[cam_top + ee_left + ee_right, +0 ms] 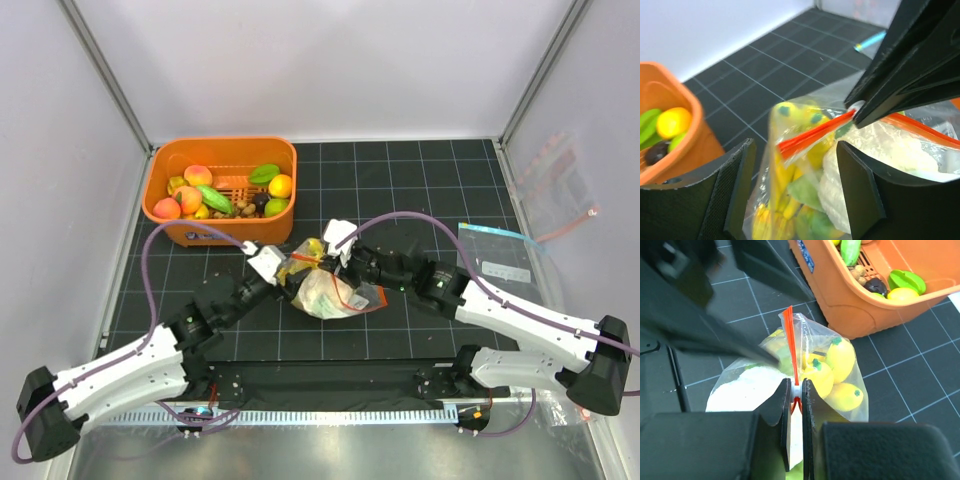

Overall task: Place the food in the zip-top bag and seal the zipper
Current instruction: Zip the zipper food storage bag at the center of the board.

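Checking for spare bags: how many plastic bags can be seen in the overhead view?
3: the filled zip-top bag at centre; a flat blue-edged bag to its right; a red-strip bag at far right. None seems hidden.

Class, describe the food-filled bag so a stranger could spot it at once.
Above the black gridded mat, by the orange basket's near right corner, hangs a crinkly clear zip-top bag stuffed with yellow and white toy food. Unlike the flat blue-edged bag to the right, it has a red-orange strip.
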